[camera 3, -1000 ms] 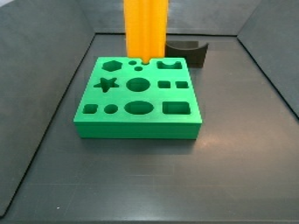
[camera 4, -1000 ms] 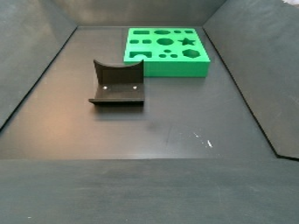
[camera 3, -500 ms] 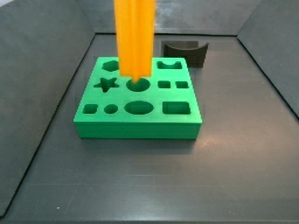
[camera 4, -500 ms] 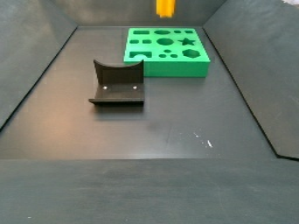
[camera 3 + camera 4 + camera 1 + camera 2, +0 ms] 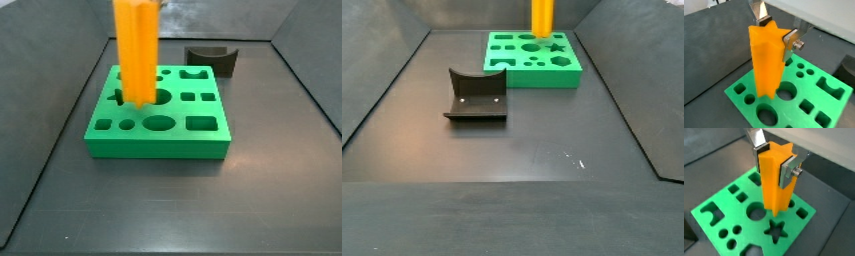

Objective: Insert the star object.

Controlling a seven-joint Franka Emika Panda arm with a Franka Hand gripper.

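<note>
The star object (image 5: 768, 62) is a tall bright orange bar with ridged sides, held upright above the green block (image 5: 827, 102). In both wrist views its upper part sits between the gripper's (image 5: 777, 31) two silver finger plates, which press against opposite sides of the bar; the gripper is closed on it. One finger (image 5: 788, 171) shows a screw on its outer face.

In a wrist view the bar's lower end (image 5: 775, 205) hangs just above the block's top face, beside the round hole (image 5: 755, 213) and close to the star-shaped hole (image 5: 776, 230). Whether the lower end touches the block cannot be told. In a side view the bar (image 5: 136, 52) stands over the left part of the block (image 5: 158, 135) and covers the star-shaped hole's area; its upper end runs out of the picture, and only a small bit of the gripper shows there. In a side view the bar (image 5: 541, 17) appears at the far end of the floor, over the block (image 5: 535, 59), with the star-shaped hole (image 5: 555, 46) just beside its lower end.

The block lies flat on the dark floor (image 5: 516, 170). The fixture (image 5: 476, 96) stands close to the block in a side view, and appears behind the block (image 5: 213, 57) in a side view.
</note>
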